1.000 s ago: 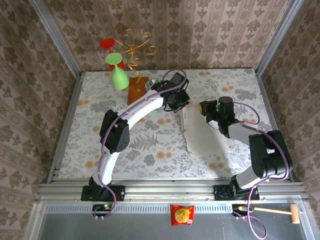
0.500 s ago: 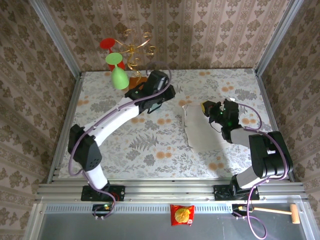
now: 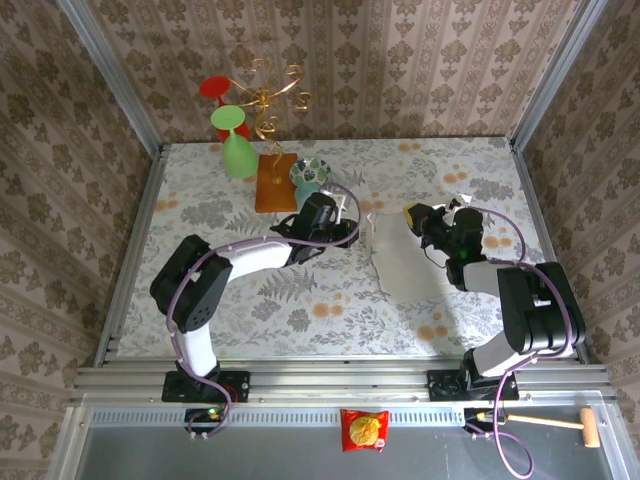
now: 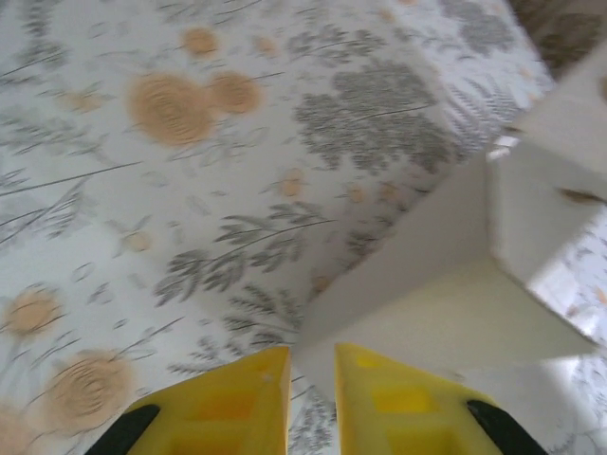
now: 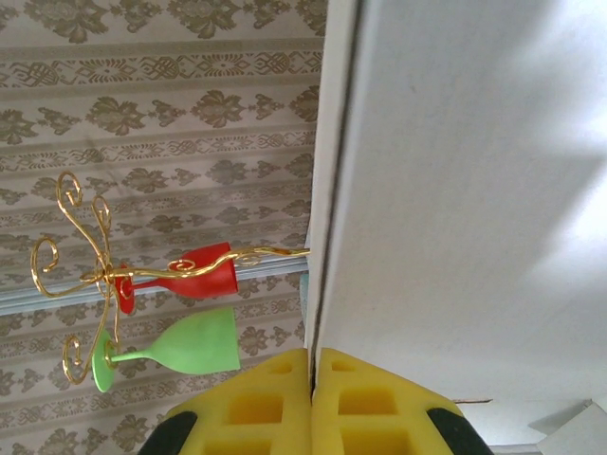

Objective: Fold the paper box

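We find the paper box on the right half of the surface, one flap raised. The right gripper is clamped on its edge. The left gripper sits beside a box corner, fingers slightly apart, empty.

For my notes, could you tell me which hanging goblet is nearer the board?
The green goblet, hanging beside the board; the red goblet hangs farther back on the rack.

arms: white links, black joints
cables: purple, thin
fingers: yellow pads with square hollows, black bases
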`<move>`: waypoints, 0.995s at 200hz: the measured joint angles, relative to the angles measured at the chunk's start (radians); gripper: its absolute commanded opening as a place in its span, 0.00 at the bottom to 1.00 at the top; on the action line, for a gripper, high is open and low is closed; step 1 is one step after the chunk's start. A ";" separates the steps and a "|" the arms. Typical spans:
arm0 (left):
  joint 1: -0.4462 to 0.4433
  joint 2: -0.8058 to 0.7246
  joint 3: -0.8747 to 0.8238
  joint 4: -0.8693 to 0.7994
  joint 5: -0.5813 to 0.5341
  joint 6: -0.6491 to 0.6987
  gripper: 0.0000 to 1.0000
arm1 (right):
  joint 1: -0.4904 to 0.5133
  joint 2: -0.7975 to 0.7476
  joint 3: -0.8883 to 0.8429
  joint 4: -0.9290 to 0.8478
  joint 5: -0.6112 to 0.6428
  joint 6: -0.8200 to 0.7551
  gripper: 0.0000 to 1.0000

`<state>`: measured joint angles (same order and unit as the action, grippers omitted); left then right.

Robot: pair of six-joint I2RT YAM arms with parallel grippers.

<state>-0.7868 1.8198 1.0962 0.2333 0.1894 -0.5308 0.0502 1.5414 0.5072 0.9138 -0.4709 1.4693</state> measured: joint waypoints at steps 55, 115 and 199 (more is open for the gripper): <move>-0.005 0.039 -0.006 0.169 0.086 0.110 0.23 | -0.002 0.019 0.000 0.019 -0.010 0.000 0.00; -0.025 0.089 0.018 0.203 0.110 0.185 0.22 | -0.008 0.027 0.000 0.027 -0.019 0.000 0.00; -0.032 0.148 0.068 0.230 0.106 0.214 0.19 | -0.014 0.043 0.001 0.054 -0.024 0.003 0.00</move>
<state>-0.8188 1.9682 1.1645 0.4637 0.2958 -0.3164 0.0357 1.5848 0.5083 0.9680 -0.4946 1.4727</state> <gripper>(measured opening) 0.184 0.057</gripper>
